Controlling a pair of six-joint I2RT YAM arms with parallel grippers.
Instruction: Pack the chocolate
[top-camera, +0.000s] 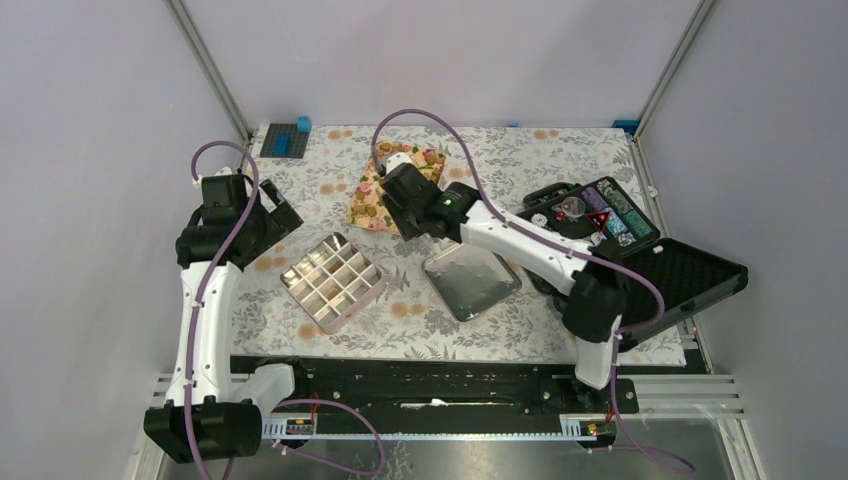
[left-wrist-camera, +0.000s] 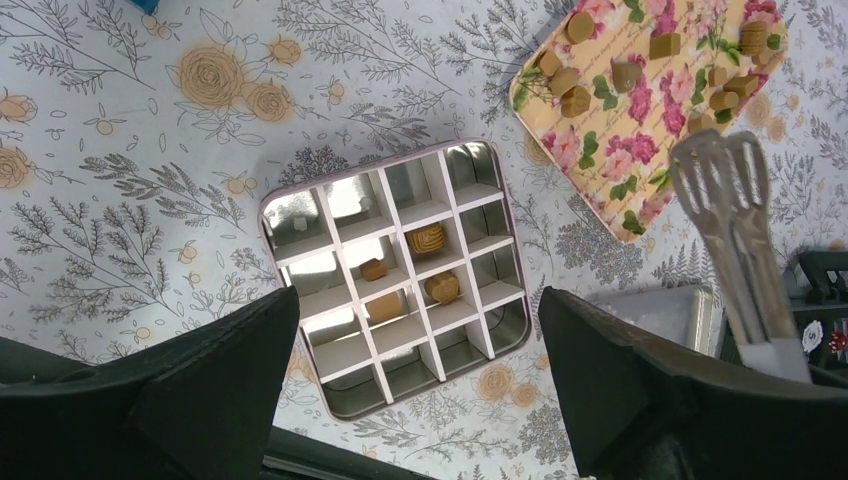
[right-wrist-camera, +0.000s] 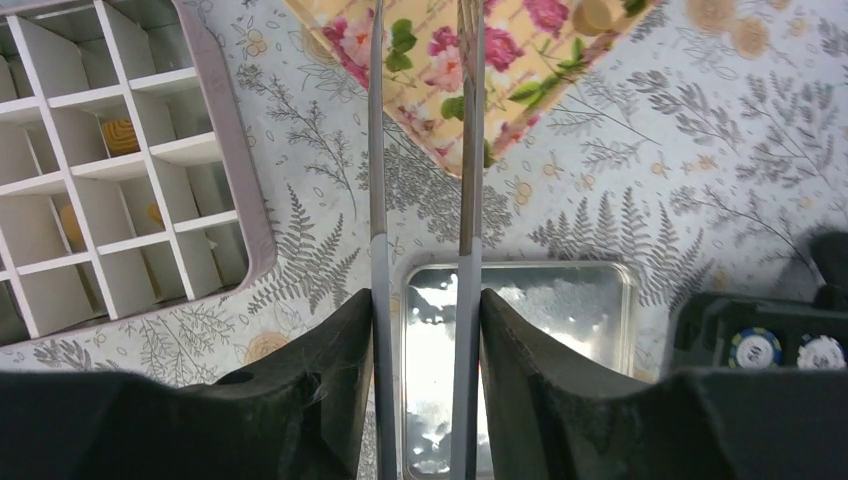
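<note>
Our right gripper (right-wrist-camera: 425, 300) pinches the tongs (right-wrist-camera: 468, 150), their blades apart and empty, right of the tin (left-wrist-camera: 370, 172). Four chocolates (left-wrist-camera: 427, 240) sit in the tin, and the rest lie on the tray (left-wrist-camera: 670, 110) beyond it. If we squeeze off-centre, a lump may squirt off the tray.

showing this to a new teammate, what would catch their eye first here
Probably the metal tongs clamped in the right gripper, their tips reaching over the edge of the pink floral tray, where most of the chocolate lies. Next comes the divided tin at the table's front left, with four pieces in its cells and most cells empty.
</note>
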